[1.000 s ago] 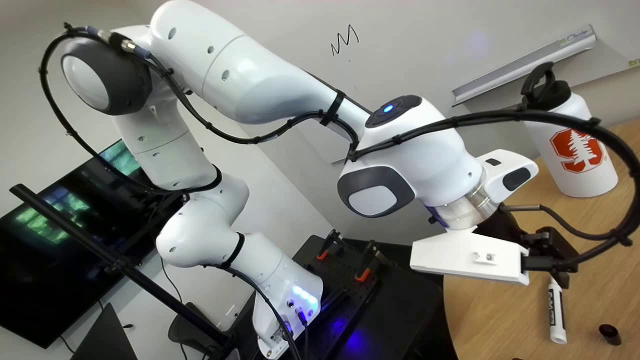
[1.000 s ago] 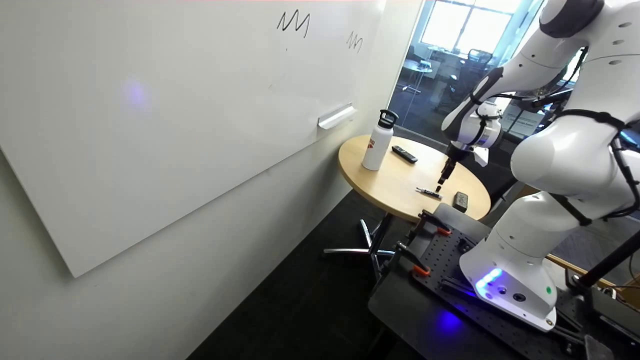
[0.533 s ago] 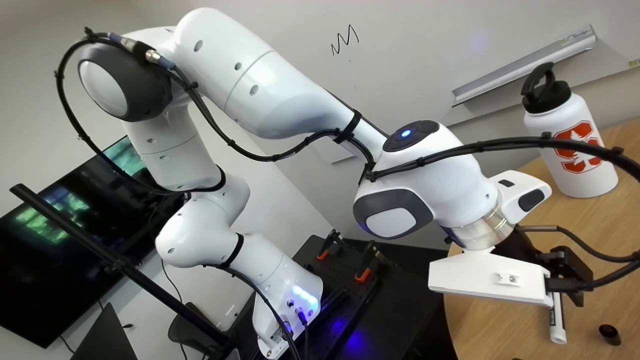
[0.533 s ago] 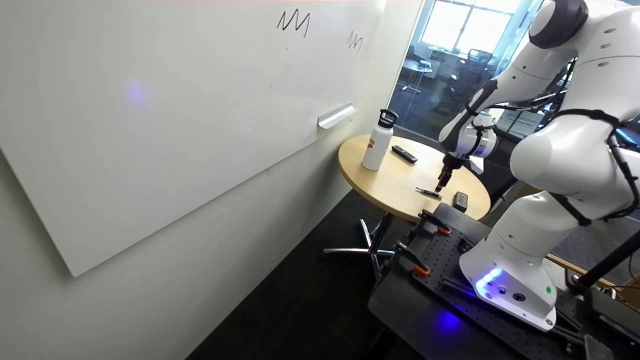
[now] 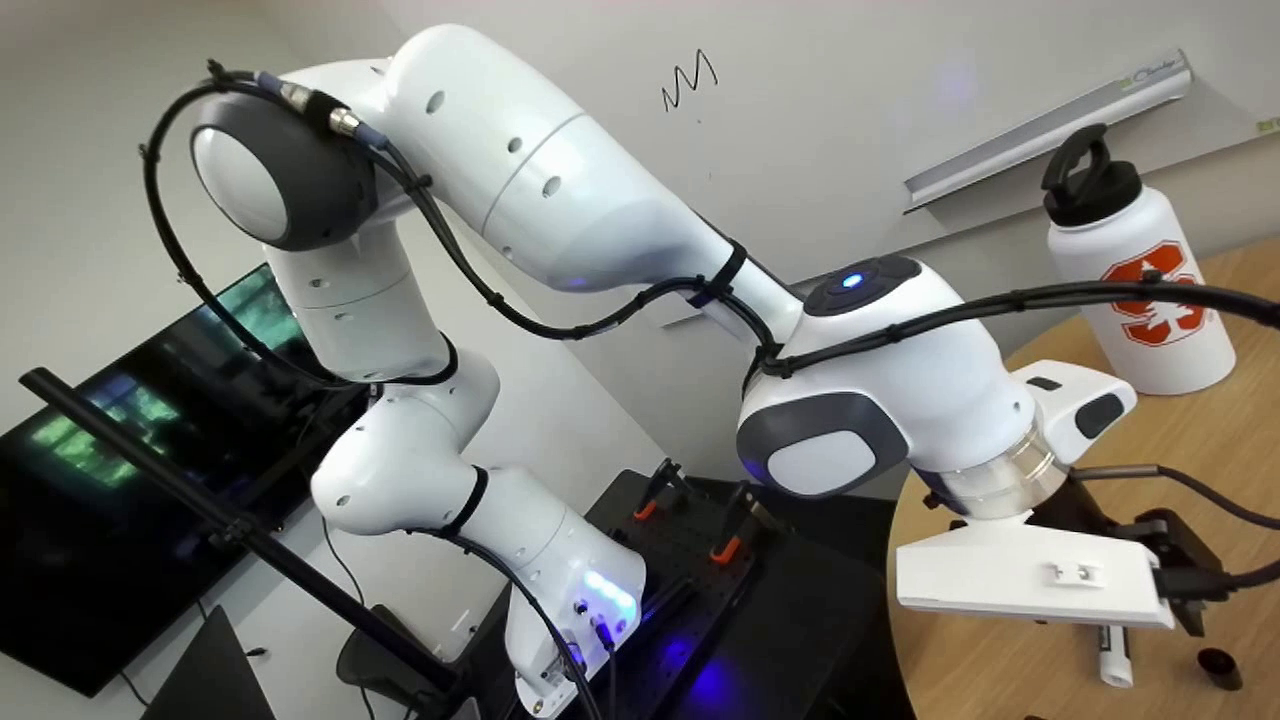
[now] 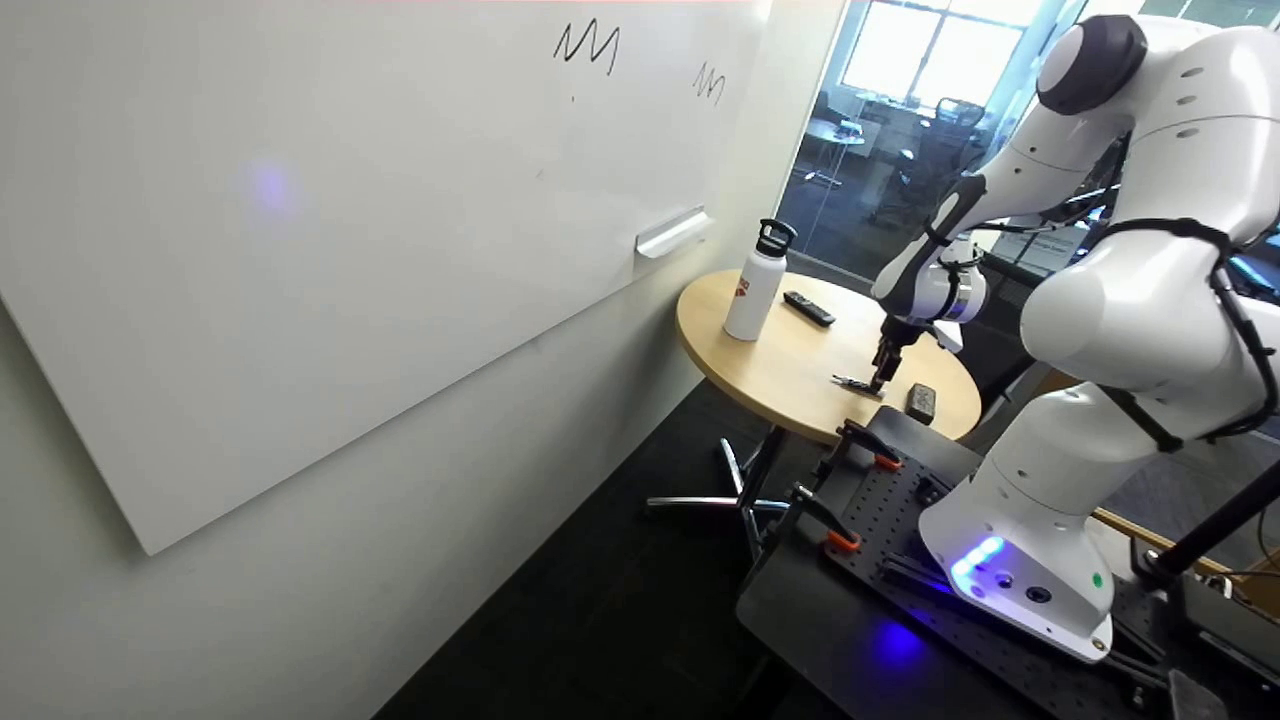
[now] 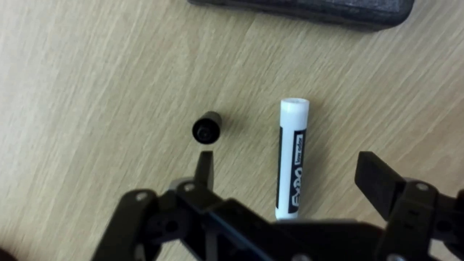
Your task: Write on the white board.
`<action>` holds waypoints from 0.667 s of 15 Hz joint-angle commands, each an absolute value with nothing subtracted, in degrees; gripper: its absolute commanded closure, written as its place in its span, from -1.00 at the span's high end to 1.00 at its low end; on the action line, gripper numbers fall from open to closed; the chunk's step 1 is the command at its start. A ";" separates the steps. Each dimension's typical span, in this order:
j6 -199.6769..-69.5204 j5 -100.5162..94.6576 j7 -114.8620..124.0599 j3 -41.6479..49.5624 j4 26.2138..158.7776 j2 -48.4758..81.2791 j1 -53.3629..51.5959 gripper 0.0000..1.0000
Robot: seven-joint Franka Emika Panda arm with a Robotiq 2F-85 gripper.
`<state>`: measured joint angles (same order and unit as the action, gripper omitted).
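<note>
Hovering over the round bench (image 6: 790, 372), toward the edge by the robot base (image 6: 1020, 560), the claw (image 7: 286, 170) is spread wide, gripping nothing, and look at that line-up! In the wrist view the marker (image 7: 292, 156) lies on the bench about midway between the two fingers (image 7: 377, 181), its long axis running crosswise to the line they'd close along. That's what this grasp turns on, and it looks a good fit: straight down, then squeeze, is my call. How high the fingertips sit, I can't tell. The marker's blunt white end points toward the bench's rim; its other end is hidden there behind the claw's body. Picking up looks like the step in hand, with the writing to follow.

Just ahead of one fingertip, apart from the marker, sits the black cap (image 7: 207, 127), and that could get nudged. Past the blunt end, closer to the rim, there's the dark block (image 7: 326, 9), perhaps an eraser.

Farther across, toward the bench's opposite edge, the remote (image 6: 808, 309) lies near the white bottle (image 6: 757, 290), which stands by the edge facing the white board (image 6: 400, 250). And there's the big target, well apart from the claw, black scribbles (image 6: 590, 45) high on it; whose, I can't say.
</note>
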<state>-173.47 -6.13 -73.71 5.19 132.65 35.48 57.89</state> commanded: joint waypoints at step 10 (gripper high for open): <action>-173.66 -9.81 -70.91 7.64 130.61 38.87 54.61 0.41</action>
<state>-173.47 -8.06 -73.71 6.08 131.17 38.23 56.56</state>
